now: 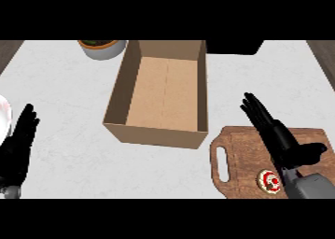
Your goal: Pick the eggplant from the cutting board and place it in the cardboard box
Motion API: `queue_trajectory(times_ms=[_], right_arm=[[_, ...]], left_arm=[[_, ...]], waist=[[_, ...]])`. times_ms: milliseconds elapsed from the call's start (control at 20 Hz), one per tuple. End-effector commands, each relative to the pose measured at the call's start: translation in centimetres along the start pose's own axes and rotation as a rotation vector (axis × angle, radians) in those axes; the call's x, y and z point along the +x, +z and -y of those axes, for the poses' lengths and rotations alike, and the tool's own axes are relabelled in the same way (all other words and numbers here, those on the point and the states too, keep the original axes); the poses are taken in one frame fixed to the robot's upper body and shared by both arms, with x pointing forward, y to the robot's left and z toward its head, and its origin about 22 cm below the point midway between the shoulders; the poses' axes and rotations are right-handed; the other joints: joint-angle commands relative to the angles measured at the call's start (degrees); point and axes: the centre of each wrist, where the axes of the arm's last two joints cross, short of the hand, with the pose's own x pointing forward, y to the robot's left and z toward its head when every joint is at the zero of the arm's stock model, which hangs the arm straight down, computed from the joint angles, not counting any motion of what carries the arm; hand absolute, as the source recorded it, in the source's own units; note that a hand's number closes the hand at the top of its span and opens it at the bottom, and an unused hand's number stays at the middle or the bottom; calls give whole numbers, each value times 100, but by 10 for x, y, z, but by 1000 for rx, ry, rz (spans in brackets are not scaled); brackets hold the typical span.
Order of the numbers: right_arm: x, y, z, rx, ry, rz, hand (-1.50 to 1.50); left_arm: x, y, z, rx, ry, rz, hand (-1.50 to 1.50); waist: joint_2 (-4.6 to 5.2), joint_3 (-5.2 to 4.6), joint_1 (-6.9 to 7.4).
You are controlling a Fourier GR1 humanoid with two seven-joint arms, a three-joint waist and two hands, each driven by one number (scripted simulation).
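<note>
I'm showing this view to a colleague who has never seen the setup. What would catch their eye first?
Most striking is the open cardboard box standing mid-counter, nothing visible inside it. At lower right, the right hand stretches with straight fingers over a wooden cutting board, beside a small round red-and-white item; no eggplant shows. The left hand rests open at the left edge, and a potted plant sits at the top.
</note>
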Motion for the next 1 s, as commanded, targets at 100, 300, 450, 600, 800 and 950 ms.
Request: queue_trajectory(times_ms=[100,300,450,600,800,950], right_arm=[[22,1,48,222,5,-64,-150],[100,-14,70,477,519,59,-150],[69,20,96,626,640,-87,-150],[22,65,152,468,267,-14,-150],[11,70,171,517,187,62,-150],[33,53,183,570,409,105,-150]], left_arm=[[2,-18,-22,39,-124,10,0],[-4,-15,-30,12,-195,0,0],[-7,-18,-30,14,-231,-17,0],[-5,-26,-28,18,-238,-7,0],[-5,-30,-25,-17,-233,3,0],[3,-36,-20,-15,-223,3,0]], waist=[[103,126,-111],[-242,-4,74],[118,151,-156],[160,155,-101],[173,161,37],[155,158,83]])
